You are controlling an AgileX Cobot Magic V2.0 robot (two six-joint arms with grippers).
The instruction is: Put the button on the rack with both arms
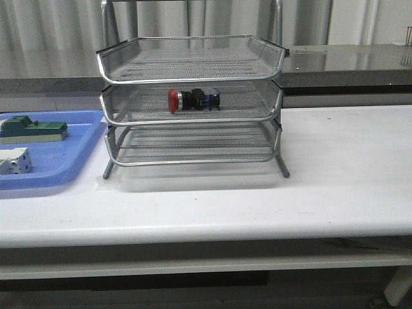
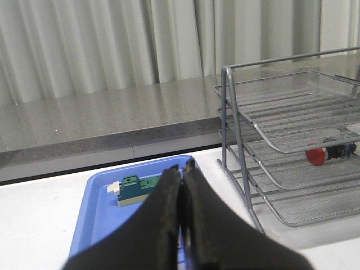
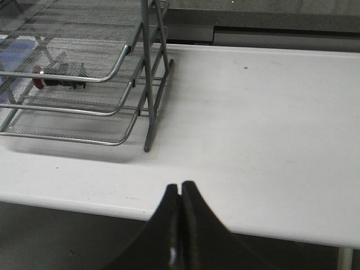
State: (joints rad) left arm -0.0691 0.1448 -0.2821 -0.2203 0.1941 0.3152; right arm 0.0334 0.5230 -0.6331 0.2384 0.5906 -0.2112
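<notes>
Front view: three-tier silver wire-mesh rack (image 1: pixel 190 103) stands on the white counter (image 1: pixel 335 167), small push-button with red mushroom cap, black body and blue rear block (image 1: pixel 193 99) lying on its side in the middle tier, cap toward the left. Flat blue plastic tray (image 1: pixel 80 151) sits just left of the rack, holding a green block (image 1: pixel 33 130) and a white block (image 1: pixel 14 161). Neither arm shows in this view. Left wrist view: black left tool (image 2: pixel 183 166) pressed together, holding nothing, over the blue tray. Right wrist view: black right tool (image 3: pixel 180 187) pressed together, empty, over the counter's front edge, right of the rack.
</notes>
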